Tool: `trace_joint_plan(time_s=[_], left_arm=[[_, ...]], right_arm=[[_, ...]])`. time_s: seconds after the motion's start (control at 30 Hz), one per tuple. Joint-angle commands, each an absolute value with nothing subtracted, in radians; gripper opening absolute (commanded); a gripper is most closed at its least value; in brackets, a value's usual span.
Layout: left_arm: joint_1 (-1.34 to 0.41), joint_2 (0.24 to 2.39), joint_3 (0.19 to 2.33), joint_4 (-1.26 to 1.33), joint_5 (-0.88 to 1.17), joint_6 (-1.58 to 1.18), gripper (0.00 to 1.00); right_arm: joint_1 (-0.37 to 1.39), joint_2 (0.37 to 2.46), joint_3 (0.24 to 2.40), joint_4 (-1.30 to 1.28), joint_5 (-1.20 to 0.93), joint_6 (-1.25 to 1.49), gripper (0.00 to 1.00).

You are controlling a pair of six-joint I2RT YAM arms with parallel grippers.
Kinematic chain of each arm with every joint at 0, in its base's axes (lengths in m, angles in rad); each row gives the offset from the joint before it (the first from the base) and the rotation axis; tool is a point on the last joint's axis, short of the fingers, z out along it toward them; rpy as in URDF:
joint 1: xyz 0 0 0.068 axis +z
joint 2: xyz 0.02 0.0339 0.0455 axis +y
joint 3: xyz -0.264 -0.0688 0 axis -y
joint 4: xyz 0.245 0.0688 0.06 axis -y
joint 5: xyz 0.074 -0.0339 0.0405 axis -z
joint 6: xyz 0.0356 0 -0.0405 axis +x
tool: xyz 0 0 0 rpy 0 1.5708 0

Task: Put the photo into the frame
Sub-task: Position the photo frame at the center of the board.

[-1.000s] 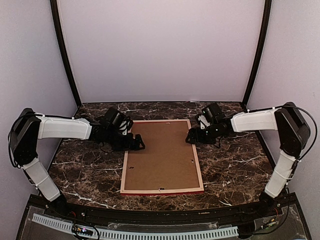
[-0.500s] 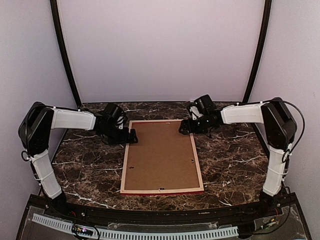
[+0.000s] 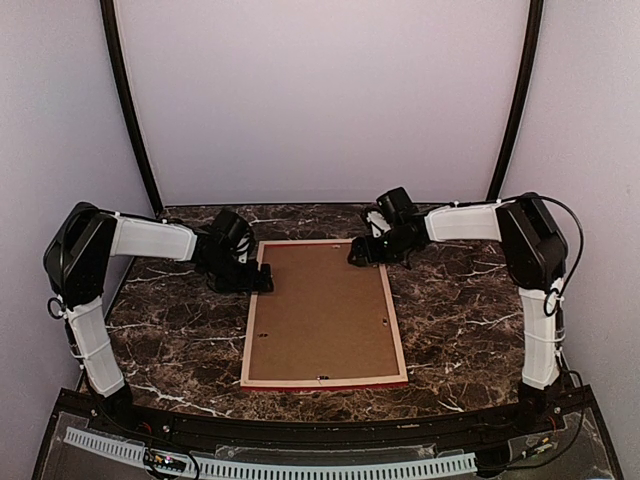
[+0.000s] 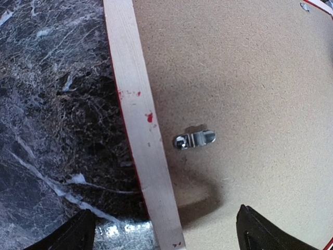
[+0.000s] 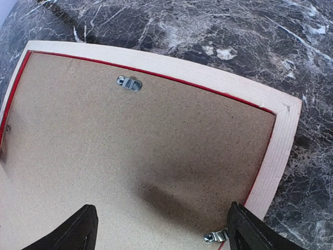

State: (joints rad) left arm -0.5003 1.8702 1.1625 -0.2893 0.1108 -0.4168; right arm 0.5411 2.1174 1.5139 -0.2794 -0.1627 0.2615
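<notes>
The frame [image 3: 398, 335] lies face down on the marble table, pale wood rim up, with a brown backing board [image 3: 320, 310] inside it. No photo shows in any view. My left gripper [image 3: 262, 280] is open and empty at the frame's left rim near the far corner. In the left wrist view the rim [image 4: 138, 120] runs between its fingers [image 4: 78, 234], with a metal clip [image 4: 194, 139] on the board. My right gripper [image 3: 358, 255] is open and empty over the far right corner. The right wrist view shows the rim [image 5: 208, 78], the board [image 5: 130, 140] and a clip [image 5: 129, 83].
The dark marble table [image 3: 180, 340] surrounds the frame on all sides. A second clip [image 5: 216, 237] sits by the right rim close to my right finger. Pale walls and two black posts [image 3: 128, 110] close off the back.
Both grippers have moved toward the far end of the frame. The right one went up and left to the far right corner. The frame has not moved.
</notes>
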Motion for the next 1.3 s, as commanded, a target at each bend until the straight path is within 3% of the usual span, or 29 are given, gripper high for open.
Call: trace_joint_plan(time_s=[0.0, 1.27], left_arm=[[-0.505, 1.873, 1.178, -0.310, 0.105, -0.403, 0.97], [-0.518, 1.882, 1.144, -0.314, 0.083, -0.426, 0.96]], right_arm=[[0.534, 2.138, 1.542, -0.305, -0.175, 0.246, 0.86], [0.535, 2.036, 1.408, -0.360, -0.241, 0.312, 0.82]])
